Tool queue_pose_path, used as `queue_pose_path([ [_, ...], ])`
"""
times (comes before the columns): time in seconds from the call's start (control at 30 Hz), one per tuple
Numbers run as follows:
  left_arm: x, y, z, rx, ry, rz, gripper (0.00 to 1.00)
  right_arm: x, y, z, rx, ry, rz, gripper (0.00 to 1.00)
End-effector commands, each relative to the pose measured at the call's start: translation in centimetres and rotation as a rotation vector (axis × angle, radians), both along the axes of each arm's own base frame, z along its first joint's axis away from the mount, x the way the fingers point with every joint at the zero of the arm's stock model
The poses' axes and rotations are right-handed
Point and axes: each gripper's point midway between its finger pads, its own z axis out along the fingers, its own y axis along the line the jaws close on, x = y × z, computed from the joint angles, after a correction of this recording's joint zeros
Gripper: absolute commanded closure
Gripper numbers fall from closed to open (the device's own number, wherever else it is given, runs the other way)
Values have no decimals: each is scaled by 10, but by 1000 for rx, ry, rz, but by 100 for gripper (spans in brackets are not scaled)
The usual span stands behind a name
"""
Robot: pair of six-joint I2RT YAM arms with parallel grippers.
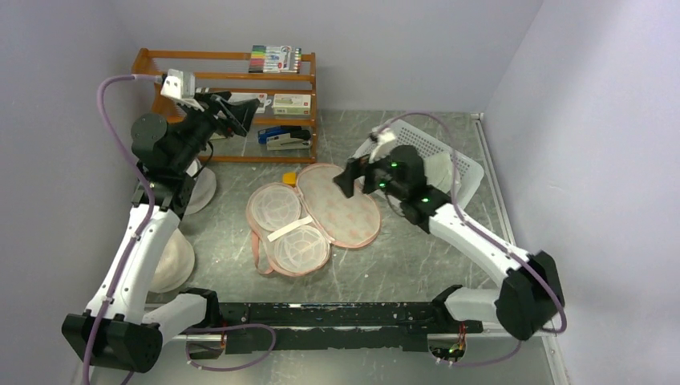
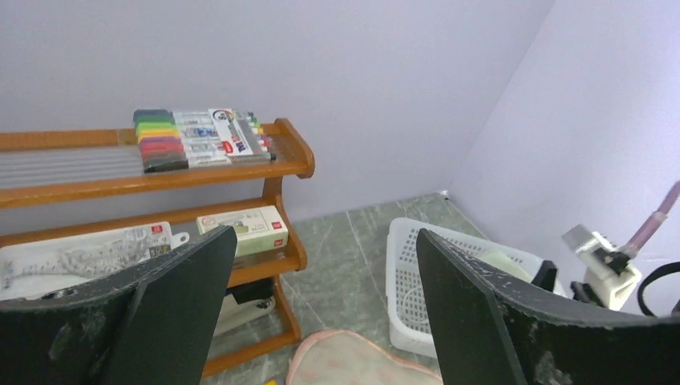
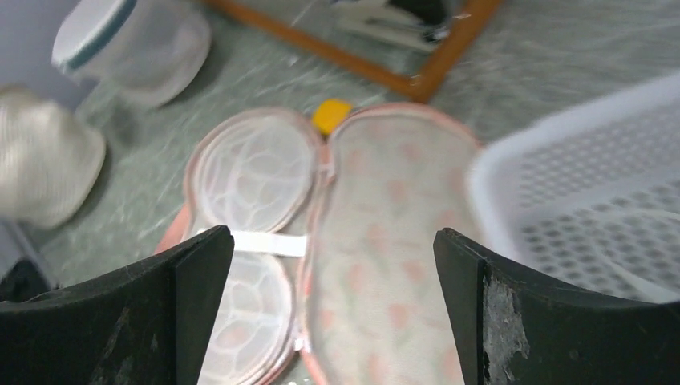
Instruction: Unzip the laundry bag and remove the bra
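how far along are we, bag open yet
Done: the laundry bag lies unzipped, spread in two halves, no bra visible inside. In hand: nothing; the left end effector and right end effector are open and empty. Left: possibly nothing; a pale shape in the white basket may be the bra.

My left arm (image 1: 132,241) rises steeply from its base at the near left, elbow bent, wrist lifted high and turned toward the back; my left gripper (image 1: 240,112) hangs in the air, roughly level, both fingers spread wide apart. My right arm (image 1: 473,241) reaches forward and inward from the near right, wrist tilted down, my right gripper (image 1: 346,178) likewise gaping, fingers wide
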Motion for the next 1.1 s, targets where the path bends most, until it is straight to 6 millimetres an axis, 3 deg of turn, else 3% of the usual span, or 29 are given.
queue_pose_path([
  [0.0,-5,4,-27,39,-48,11,4,-13,44,-35,-180,48,73,2],
  [0.07,-4,16,-44,17,-9,42,2,-17,58,-61,-238,103,104,10],
  [0.13,-6,15,-41,39,-12,32,5,-19,69,-87,-299,156,120,23],
  [0.17,-6,13,-40,46,-18,22,6,-19,68,-104,-336,193,105,25],
  [0.23,-5,15,-42,46,-12,28,5,-9,73,-119,-382,224,81,26],
  [0.37,0,18,-46,60,2,39,4,12,63,-143,-544,265,-27,29],
  [0.47,0,15,-48,60,4,21,5,23,42,-161,-713,276,-150,34],
  [0.63,2,13,-50,60,17,5,5,30,9,-166,-827,254,-289,44],
  [0.77,2,12,-51,58,20,-3,5,41,-17,-162,-828,243,-367,38],
  [0.9,4,12,-55,57,30,-1,5,57,-49,-161,-807,301,-442,41],
  [1.07,5,12,-56,57,36,-4,5,53,-30,-154,-701,303,-352,35],
])
